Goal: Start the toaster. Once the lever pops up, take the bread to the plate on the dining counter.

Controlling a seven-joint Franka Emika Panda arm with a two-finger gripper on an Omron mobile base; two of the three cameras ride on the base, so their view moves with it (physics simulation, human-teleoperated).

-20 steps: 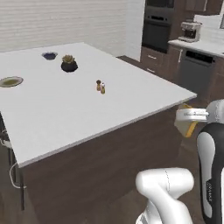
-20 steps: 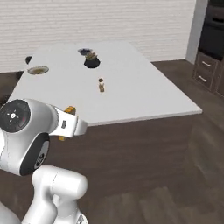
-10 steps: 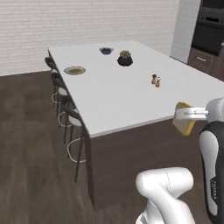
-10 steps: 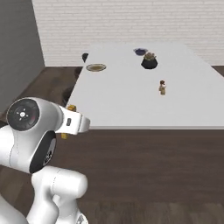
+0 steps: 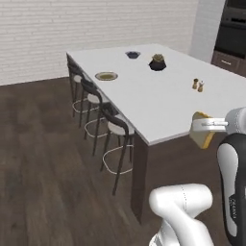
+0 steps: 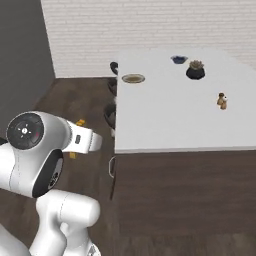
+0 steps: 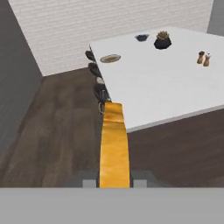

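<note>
Yellow toast (image 7: 114, 144) is sitting pinched between the tool's (image 7: 114, 183) two tips, hanging in the air just off the near edge of the white desk (image 7: 162, 83), far from the plate (image 7: 110, 58).

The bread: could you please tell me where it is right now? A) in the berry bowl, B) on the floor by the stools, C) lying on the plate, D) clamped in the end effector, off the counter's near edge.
D: the bread sits edge-on between the end effector fingers, short of the counter, while the plate is bare.
</note>
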